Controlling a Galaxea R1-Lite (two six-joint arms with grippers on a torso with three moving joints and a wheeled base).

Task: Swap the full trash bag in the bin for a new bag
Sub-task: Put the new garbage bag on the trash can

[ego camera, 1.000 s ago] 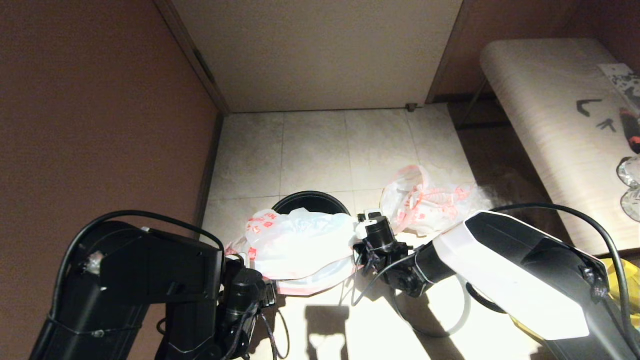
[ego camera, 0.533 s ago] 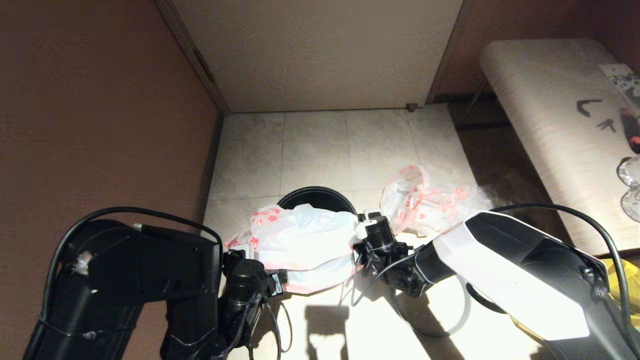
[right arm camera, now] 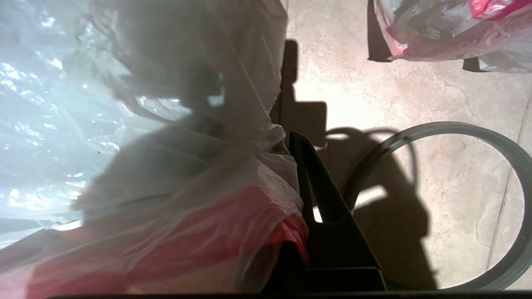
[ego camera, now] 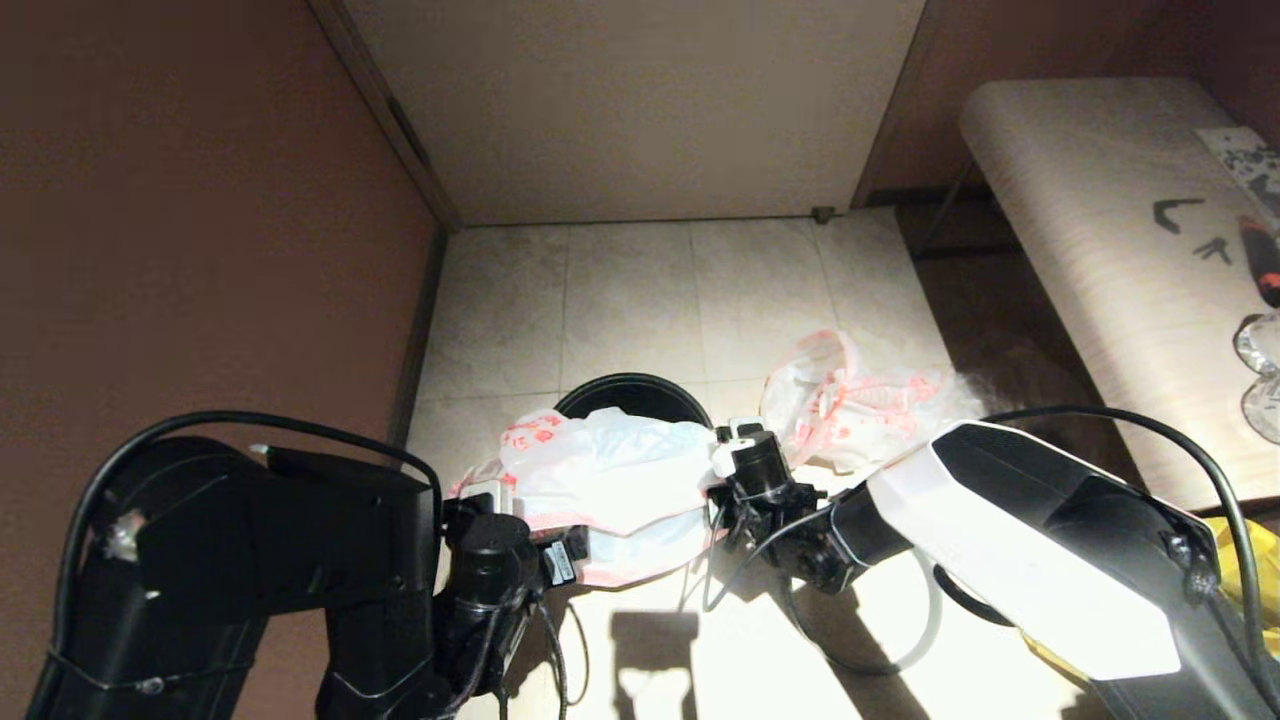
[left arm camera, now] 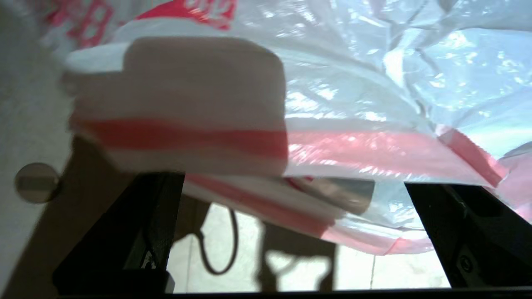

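Left hand (left arm camera: 286, 232) gapes wide, gripping nothing, close under the pink-edged rim of the new bag (ego camera: 610, 470). Right hand (right arm camera: 291, 216) is clamped on that bag's other side, holding it spread just in front of the bin (ego camera: 632, 395), hiding much of the bin's mouth. On the floor (ego camera: 620, 300), the full trash bag (ego camera: 850, 405) lies right of the bin, near a table (ego camera: 1100, 250). A grey hoop (right arm camera: 457, 133) rests on the tiles below the right arm. Compared with 1 second ago, the left hand has spread wider and shifted right, and the bag's left edge sits higher.
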